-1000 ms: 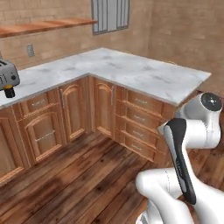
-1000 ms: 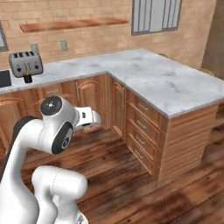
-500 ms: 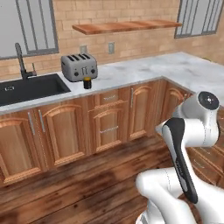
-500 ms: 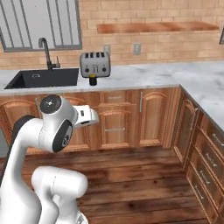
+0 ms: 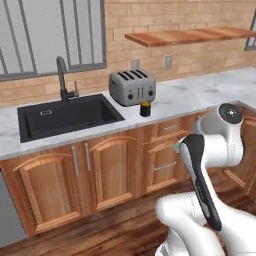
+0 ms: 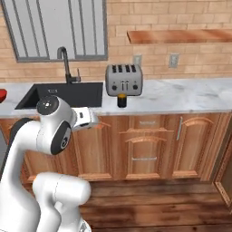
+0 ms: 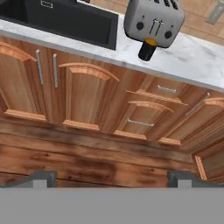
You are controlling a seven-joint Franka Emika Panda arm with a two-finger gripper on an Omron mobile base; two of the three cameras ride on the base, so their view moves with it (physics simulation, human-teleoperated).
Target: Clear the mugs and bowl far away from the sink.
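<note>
Hand view shows you the gripper [image 7: 112, 177] spread wide and empty above the floor, since the black mug [image 7: 147, 49] sits far off, just in front of the toaster [image 7: 154, 21] beside the sink [image 7: 65, 19].

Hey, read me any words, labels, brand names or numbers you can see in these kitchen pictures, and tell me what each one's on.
None can be read.
Toaster: knobs and a lever on its front, no lettering legible.
Sink: a small pale rectangular mark on its back wall, too small to read.
Black mug: no print seen.
Wall outlets: plain plates, no writing.
</note>
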